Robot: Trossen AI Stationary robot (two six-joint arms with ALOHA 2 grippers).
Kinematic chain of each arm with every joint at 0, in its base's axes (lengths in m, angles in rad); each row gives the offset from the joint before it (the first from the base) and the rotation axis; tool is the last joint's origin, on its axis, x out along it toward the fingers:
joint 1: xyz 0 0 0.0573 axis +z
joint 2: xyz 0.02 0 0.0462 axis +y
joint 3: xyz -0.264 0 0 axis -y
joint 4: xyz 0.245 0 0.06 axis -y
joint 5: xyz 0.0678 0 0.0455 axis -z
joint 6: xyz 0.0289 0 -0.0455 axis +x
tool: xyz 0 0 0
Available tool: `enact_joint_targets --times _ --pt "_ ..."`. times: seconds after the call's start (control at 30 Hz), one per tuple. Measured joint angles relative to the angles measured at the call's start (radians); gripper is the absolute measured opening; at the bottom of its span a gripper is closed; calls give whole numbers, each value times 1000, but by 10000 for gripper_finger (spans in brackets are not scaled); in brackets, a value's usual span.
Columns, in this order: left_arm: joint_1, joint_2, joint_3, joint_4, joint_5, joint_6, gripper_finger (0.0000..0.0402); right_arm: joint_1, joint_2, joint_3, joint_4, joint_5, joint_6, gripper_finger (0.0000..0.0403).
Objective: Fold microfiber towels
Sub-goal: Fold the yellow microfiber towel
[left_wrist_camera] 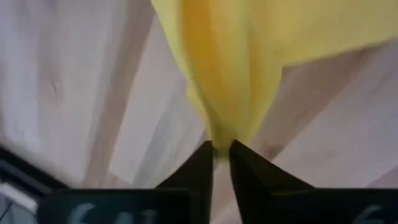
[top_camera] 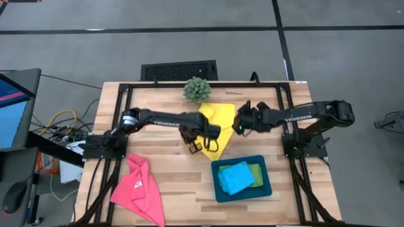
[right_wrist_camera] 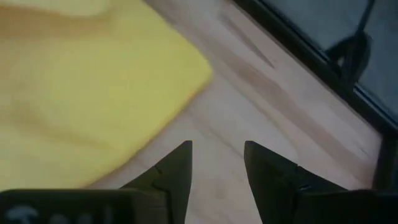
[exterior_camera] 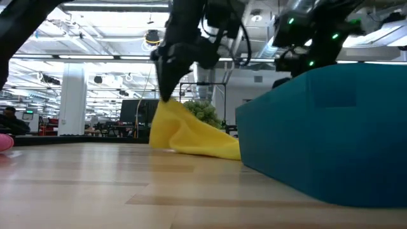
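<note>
Towels blue (top_camera: 236, 177) and green (top_camera: 256, 171) lie in our tray (top_camera: 242, 193); beside it, left gripper (top_camera: 211, 137) pinches yellow (top_camera: 218, 120), right gripper (top_camera: 238, 123) open, pink (top_camera: 137, 189) unfolded.

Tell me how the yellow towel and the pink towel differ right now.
The yellow towel lies mid-table beside the plant; the pink towel lies at the near left edge of the table. The yellow towel is pinched at one edge and lifted by the left pincer, while the pink one lies untouched, away from both arms. The right pincer hovers open by the yellow towel's corner. Both are plain, unfolded cloths.
</note>
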Motion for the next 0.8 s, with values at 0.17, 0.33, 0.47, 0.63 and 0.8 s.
enact_joint_targets --times 0.17,0.33,0.47,0.63,0.8 --pt "-89 -4 -108 1 24 -97 121 -153 0 0 93 -131 -125 188" --pt "-202 -39 -197 -2 51 -243 184 -259 1 0 209 -261 -222 201" --pt "-251 -84 -197 11 -19 -334 208 -322 16 0 247 -280 -228 207" --pt "-139 -185 -164 274 -57 -223 210 -407 56 -1 257 -369 -228 207" --pt "65 -211 -162 587 -82 20 201 -422 84 0 207 -384 -223 205"
